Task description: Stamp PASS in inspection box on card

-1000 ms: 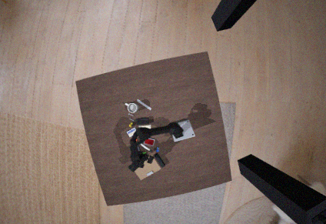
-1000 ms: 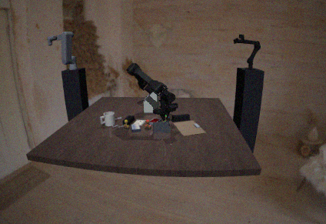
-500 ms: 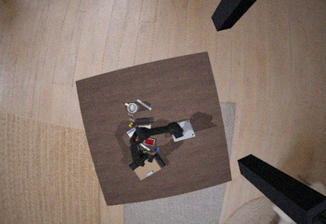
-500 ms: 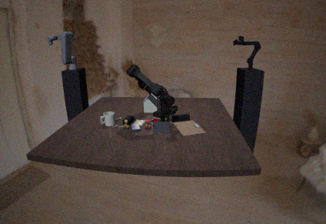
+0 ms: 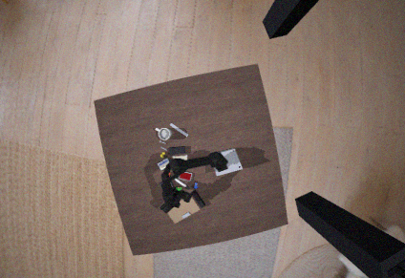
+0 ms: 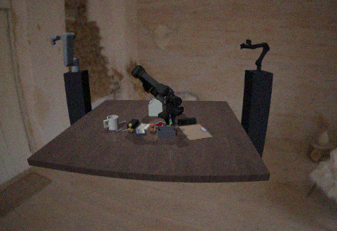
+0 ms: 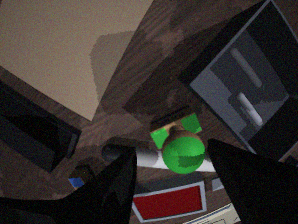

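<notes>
The PASS stamp (image 7: 182, 153) (image 5: 179, 189) (image 6: 170, 121) has a round green knob and a green base. It stands between the fingers of my gripper (image 7: 174, 160) (image 5: 178, 190), which is open, with a gap on each side of the knob. The red ink pad (image 7: 169, 200) (image 5: 185, 176) (image 6: 160, 125) lies right beside the stamp. The tan card (image 7: 73, 30) (image 5: 179, 213) (image 6: 195, 131) lies just beyond, with its small inspection box (image 5: 186, 216) (image 6: 203, 128) at one edge. The stamp's face is hidden.
A dark grey open box (image 7: 246, 90) (image 6: 167, 131) stands close beside the stamp. A white mug (image 5: 163, 132) (image 6: 112, 122), a yellow-topped stamp (image 5: 163, 155) (image 6: 129, 128) and a black block (image 5: 179, 150) lie further along the table. Black pillars (image 6: 77, 94) (image 6: 256, 105) flank the table.
</notes>
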You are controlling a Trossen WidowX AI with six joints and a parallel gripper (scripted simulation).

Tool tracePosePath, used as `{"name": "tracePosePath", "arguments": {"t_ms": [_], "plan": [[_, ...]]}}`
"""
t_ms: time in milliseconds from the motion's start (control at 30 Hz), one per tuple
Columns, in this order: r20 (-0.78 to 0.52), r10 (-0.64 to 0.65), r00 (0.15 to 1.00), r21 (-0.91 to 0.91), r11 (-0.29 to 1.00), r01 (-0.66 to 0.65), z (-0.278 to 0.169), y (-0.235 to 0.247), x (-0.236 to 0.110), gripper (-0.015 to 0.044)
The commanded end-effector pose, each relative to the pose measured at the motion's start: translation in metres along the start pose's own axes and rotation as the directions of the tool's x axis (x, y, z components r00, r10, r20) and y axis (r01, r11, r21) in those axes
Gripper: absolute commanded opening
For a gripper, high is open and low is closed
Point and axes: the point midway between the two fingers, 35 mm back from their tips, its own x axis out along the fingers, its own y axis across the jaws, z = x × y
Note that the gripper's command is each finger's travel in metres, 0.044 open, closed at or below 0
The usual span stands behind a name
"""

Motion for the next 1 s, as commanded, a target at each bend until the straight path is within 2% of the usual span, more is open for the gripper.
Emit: {"name": "tracePosePath", "arguments": {"t_ms": [0,67,133,967], "plan": [[0.032,-0.014,0.999,0.006,1.0,0.014,0.007,-0.002,-0.058,0.0258],[0.028,-0.016,1.0,0.004,1.0,0.015,0.004,0.0,-0.09,0.0258],[0.025,-0.016,1.0,0.003,1.0,0.016,0.002,0.002,-0.101,0.0258],[0.026,-0.021,0.999,0.001,1.0,0.021,0.002,0.001,-0.101,0.0258]]}}
